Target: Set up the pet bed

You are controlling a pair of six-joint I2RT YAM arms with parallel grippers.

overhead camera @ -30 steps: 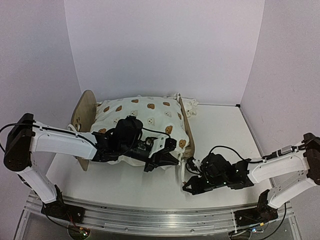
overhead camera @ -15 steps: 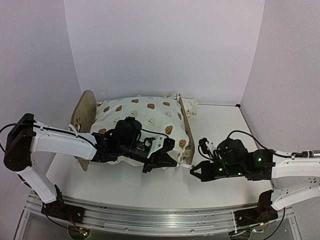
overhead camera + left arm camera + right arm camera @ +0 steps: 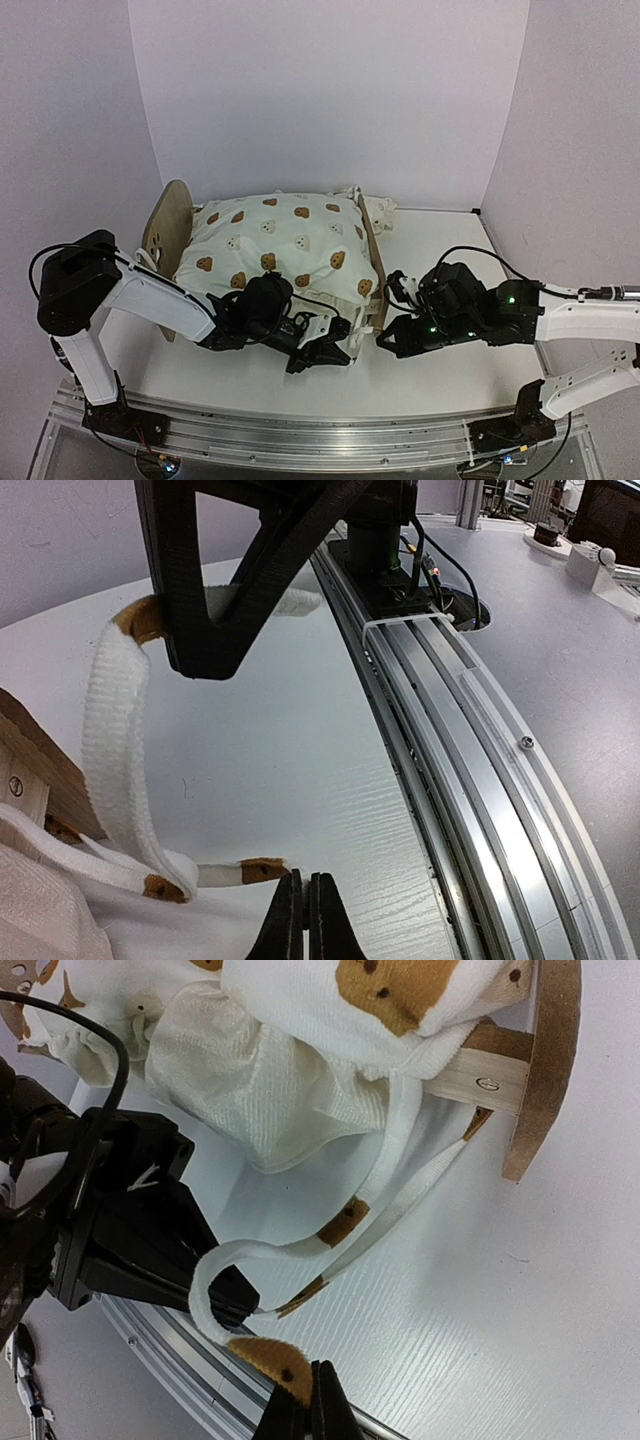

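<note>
The pet bed (image 3: 168,225), a light-wood frame, carries a puffy cream bear-print duvet (image 3: 290,240); a cream pillow (image 3: 378,212) bunches behind the right end board. Two tie strings hang from the bed's near right corner (image 3: 480,1085). My right gripper (image 3: 385,342) (image 3: 312,1378) is shut on the brown tip of one string (image 3: 270,1355), which curls in a loop. My left gripper (image 3: 335,355) (image 3: 305,905) is shut low over the table, and the brown end of the other string (image 3: 240,872) meets its fingertips, seemingly pinched there. That string (image 3: 400,1220) runs straight from the frame.
An aluminium rail (image 3: 320,430) (image 3: 480,730) lines the table's near edge, right beside both grippers. White walls close in the back and sides. White tabletop (image 3: 450,250) lies to the right of the bed.
My left arm has come off the top of the duvet and dropped low over the table in front of the bed. My right gripper has moved up beside the bed's near right corner.
</note>
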